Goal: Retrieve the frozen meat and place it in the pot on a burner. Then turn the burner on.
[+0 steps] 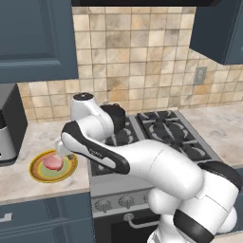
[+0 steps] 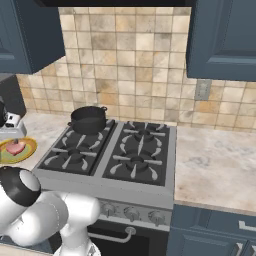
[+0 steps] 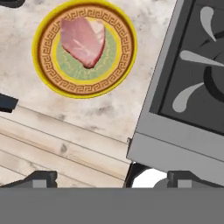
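Observation:
The frozen meat [image 3: 83,39], a pinkish-red lump with pale streaks, lies on a yellow-rimmed green plate [image 3: 83,90] on the counter left of the stove. It also shows as the meat [image 1: 52,163] [image 2: 16,148] in the base views. My gripper [image 1: 60,153] hangs just above the plate's right rim. In the hand view the gripper [image 3: 113,178] is open and holds nothing, and the meat lies well ahead of its fingertips [image 3: 41,178]. The black pot [image 2: 88,119] stands on the stove's back left burner, with the pot [image 1: 117,114] partly hidden behind my arm.
The stove [image 2: 145,150] has several burners on black grates and silver knobs [image 2: 131,214] along its front. A grey appliance [image 1: 7,128] stands at the counter's left end, close to the plate. Beige counter [image 2: 215,160] runs right of the stove. Blue cabinets hang overhead.

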Motion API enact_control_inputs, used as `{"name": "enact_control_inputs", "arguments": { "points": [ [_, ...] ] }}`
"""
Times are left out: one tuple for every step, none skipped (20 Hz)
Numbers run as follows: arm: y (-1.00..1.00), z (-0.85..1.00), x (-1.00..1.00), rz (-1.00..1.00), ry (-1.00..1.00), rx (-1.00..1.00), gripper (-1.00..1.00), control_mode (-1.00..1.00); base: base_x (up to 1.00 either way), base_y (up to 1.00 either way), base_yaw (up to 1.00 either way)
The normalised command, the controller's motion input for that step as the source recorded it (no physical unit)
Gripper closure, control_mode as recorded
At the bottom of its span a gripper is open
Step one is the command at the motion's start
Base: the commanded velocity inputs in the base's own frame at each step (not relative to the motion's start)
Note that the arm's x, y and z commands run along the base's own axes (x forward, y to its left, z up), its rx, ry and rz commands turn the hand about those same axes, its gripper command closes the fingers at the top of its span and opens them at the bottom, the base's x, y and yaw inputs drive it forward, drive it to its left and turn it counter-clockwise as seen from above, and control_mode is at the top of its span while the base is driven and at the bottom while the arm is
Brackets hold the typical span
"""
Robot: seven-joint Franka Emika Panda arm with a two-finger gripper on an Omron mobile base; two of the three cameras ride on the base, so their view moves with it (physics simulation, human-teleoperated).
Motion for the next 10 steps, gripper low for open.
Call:
{"name": "enact_control_inputs", "arguments": {
  "points": [
    [0.48, -0.27, 0.0, 0.05, 0.1, -0.03, -1.0, -1.0, 0.0, 0.0, 0.0],
    [0.44, -0.28, 0.0, 0.05, 0.1, -0.03, -1.0, -1.0, 0.0, 0.0, 0.0],
    [0.41, -0.28, 0.0, 0.05, 0.09, -0.03, -1.0, -1.0, 0.0, 0.0, 0.0],
    [0.36, -0.29, 0.0, 0.05, 0.05, -0.01, -1.0, -1.0, 0.0, 0.0, 0.0],
    [0.29, -0.31, 0.07, 0.05, 0.0, 0.0, -1.0, -1.0, 0.0, 0.0, 0.0],
    [0.23, -0.27, 0.14, 0.05, 0.0, 0.0, -1.0, -1.0, 0.0, 0.0, 0.0],
    [0.22, -0.28, 0.18, 0.04, 0.0, -0.01, -1.0, -1.0, 0.0, 0.0, 0.0],
    [0.16, -0.28, 0.24, 0.02, 0.0, -0.02, -1.0, -1.0, 0.0, 0.0, 0.0],
    [0.11, -0.23, 0.21, 0.0, 0.0, -0.02, -1.0, -1.0, 0.0, 0.0, 0.0],
    [0.09, -0.19, 0.22, 0.0, -0.03, -0.04, -1.0, -1.0, 0.0, 0.0, 0.0]
  ]
}}
